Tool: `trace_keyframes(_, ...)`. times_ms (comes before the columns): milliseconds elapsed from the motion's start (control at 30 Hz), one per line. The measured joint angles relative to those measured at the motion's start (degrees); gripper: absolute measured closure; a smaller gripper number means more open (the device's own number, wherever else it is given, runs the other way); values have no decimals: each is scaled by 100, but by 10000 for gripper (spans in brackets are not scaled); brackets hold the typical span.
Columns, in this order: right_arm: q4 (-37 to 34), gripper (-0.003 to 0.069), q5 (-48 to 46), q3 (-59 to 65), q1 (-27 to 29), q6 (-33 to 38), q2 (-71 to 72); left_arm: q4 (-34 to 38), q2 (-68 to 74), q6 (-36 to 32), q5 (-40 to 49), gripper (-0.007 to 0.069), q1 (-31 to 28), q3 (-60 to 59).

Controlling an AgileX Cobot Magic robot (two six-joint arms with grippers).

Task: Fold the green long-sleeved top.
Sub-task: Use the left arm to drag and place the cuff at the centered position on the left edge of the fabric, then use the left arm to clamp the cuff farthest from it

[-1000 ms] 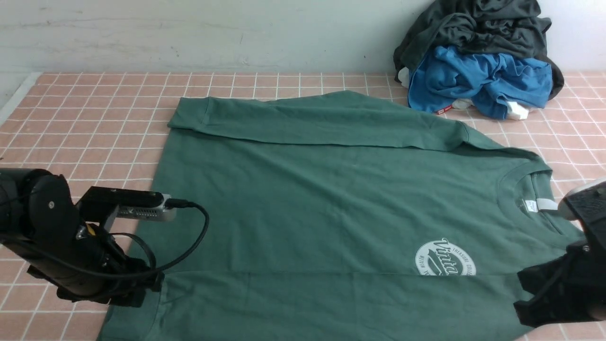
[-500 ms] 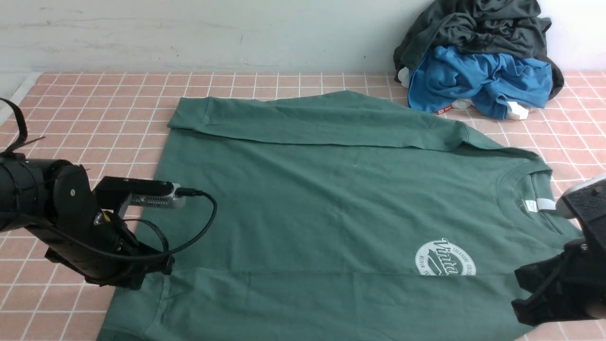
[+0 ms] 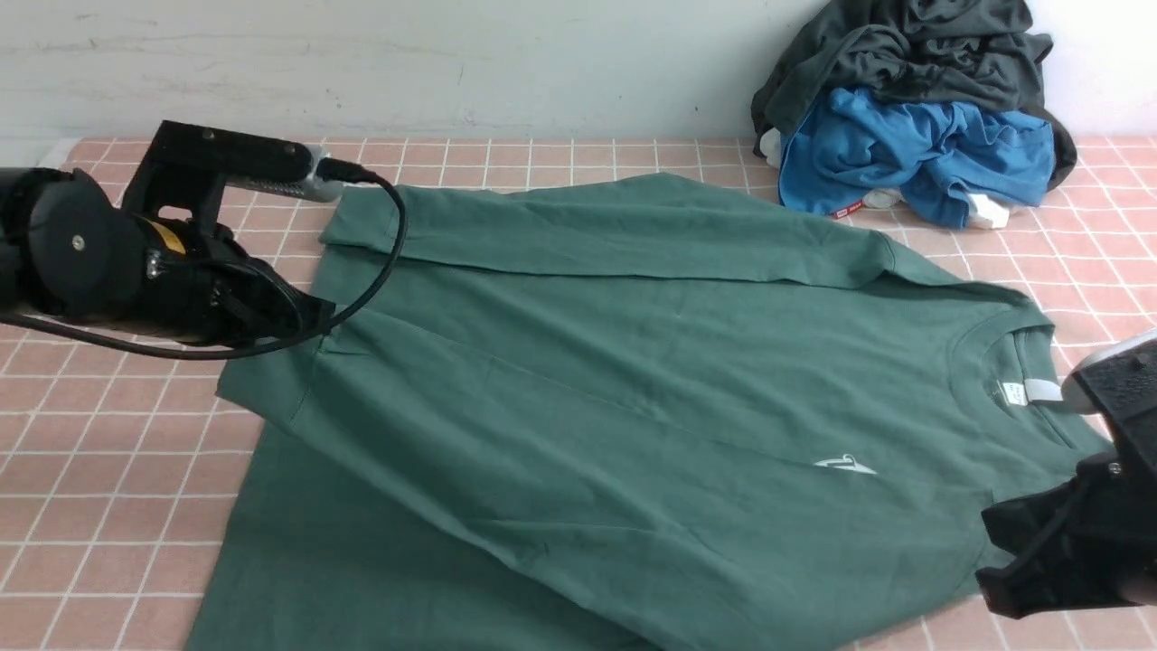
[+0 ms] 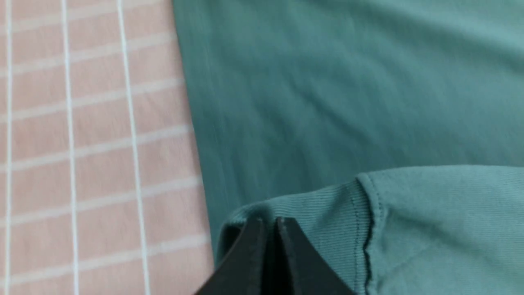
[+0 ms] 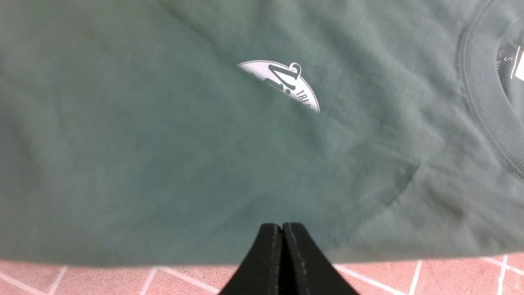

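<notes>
Pinching the cuff [image 4: 323, 209] in the jaws of the left gripper [image 4: 268, 223], held it over the top [image 3: 633, 362] (jaws of the right gripper [image 5: 282, 226] shut on nothing).

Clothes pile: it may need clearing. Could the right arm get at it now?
Probably yes: the right tool is shut, but on nothing, and need only open first. Nothing blocks the pile.

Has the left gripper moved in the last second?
Yes. The left gripper, shut on the near sleeve, has swung away from the robot toward the back wall, ending beside the far sleeve's cuff.
</notes>
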State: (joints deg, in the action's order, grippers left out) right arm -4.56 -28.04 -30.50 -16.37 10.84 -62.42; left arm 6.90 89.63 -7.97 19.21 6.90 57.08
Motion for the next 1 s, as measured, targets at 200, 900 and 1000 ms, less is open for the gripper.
trace_keyframes(200, -6, 673, 5, 0, 0, 0, 0, 0, 1099, -35, -412, 575, 0, 343)
trace_keyframes(900, -22, 673, 152, 0, 0, 0, -5, 924, 5227, 998, 1548, 179, -630, 6650)
trace_keyframes(1000, -22, 673, 152, 0, 0, 0, -11, 772, 5578, 1083, 1560, 253, -624, 7064)
